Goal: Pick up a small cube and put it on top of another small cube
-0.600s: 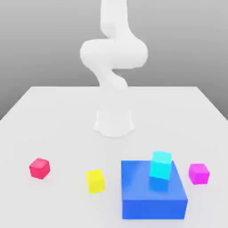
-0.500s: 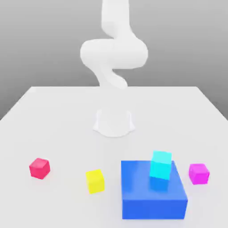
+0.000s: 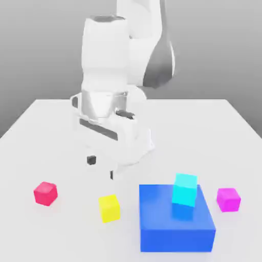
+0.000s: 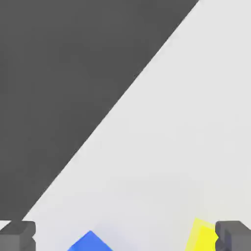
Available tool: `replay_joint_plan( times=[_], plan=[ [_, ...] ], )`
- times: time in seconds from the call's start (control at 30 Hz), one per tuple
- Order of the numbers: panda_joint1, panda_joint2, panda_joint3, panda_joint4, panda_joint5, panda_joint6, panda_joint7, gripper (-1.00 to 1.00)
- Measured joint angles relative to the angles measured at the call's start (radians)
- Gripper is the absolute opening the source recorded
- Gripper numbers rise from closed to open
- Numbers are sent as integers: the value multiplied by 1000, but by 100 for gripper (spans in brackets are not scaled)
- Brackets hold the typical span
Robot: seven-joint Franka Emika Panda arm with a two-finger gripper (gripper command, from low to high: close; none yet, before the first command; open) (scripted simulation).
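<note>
Spread wide and gripping nothing, pincer (image 3: pixel 101 167) hanging above the white tabletop (image 3: pixel 46 133), just behind the yellow cube (image 3: pixel 109 208). Resting flat on the tabletop beside the big blue block (image 3: pixel 175 219), on its exterior-view left, that yellow cube; farther out on the same side and well apart, the crimson cube (image 3: pixel 45 193). Perched tilted atop the blue block, a cyan cube (image 3: pixel 184 189); near the block's other side, a magenta cube (image 3: pixel 227 199).
</note>
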Motion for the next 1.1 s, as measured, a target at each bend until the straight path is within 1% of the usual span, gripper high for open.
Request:
replay_joint_plan(
  times=[0.1,0.13,0.2,0.33,0.37,0.6,0.67,0.83,0.93,1.0,1.1],
  plan=[
    [-19,99,-5,-68,-6,70,132,0],
    [-22,134,-10,-74,-19,97,161,0],
    [-8,205,-34,-71,-56,153,204,0],
    [61,350,-117,-47,-117,270,254,0],
    [77,383,-135,-40,-124,297,260,-100],
    [83,391,-141,-39,-127,305,262,-100],
    [62,339,-115,-49,-110,263,250,-100],
    [39,164,-68,-82,-24,122,185,-100],
    [-50,104,-134,-69,-21,48,120,-100],
    [-148,74,-188,-52,-27,1,68,-100],
    [-250,31,-265,-25,-32,-69,-17,-100]
  ],
)
